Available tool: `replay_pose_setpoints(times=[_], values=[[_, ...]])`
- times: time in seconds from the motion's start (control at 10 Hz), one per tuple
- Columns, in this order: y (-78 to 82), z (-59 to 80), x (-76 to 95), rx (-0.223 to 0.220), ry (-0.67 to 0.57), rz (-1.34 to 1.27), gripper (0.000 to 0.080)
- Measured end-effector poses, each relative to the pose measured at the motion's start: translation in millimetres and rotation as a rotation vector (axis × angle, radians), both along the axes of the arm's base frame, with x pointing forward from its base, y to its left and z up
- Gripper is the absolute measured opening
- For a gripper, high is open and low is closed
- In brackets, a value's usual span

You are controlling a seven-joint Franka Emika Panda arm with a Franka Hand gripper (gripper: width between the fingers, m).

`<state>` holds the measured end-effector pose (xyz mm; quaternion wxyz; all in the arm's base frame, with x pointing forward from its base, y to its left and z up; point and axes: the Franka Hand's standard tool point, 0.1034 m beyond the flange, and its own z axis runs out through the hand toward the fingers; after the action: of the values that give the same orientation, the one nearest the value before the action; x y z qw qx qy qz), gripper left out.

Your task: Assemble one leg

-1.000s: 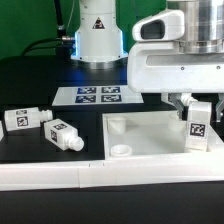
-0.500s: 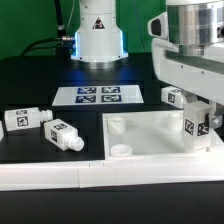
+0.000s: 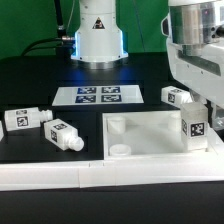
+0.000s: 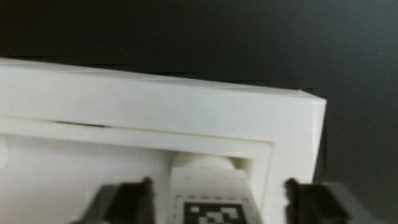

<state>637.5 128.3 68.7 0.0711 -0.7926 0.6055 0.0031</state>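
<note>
Black table [image 3: 30,85] under bluish glow, green backdrop [image 3: 148,25]

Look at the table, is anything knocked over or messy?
Sort of. Two legs lie tipped on their sides at the exterior view's left, loose on the table. Another leg lies behind the white panel. The gripper holds a fourth leg upright at the panel's corner. Nothing looks broken.

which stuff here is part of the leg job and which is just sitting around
In the job:
- gripper
- leg in the gripper, upright at the panel's corner
- white square panel

Lying about:
- two legs on the exterior view's left
- leg behind the panel
- marker board
</note>
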Motion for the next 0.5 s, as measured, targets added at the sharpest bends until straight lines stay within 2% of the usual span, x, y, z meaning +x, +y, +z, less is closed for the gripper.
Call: replay_pose_setpoints(times=[0.1,0.2,0.3,0.5], values=[[-3.6,0.5,2.3,-0.021,-0.037,0.218,0.0524],[-6.8,0.7,2.8,-0.038,-0.061,0.428,0.061],[-4.1,0.8,1.3,-0.061,-0.072,0.566,0.061],[-17.2,-6.9,-4.2,-0.108,-0.116,0.775,0.0647]])
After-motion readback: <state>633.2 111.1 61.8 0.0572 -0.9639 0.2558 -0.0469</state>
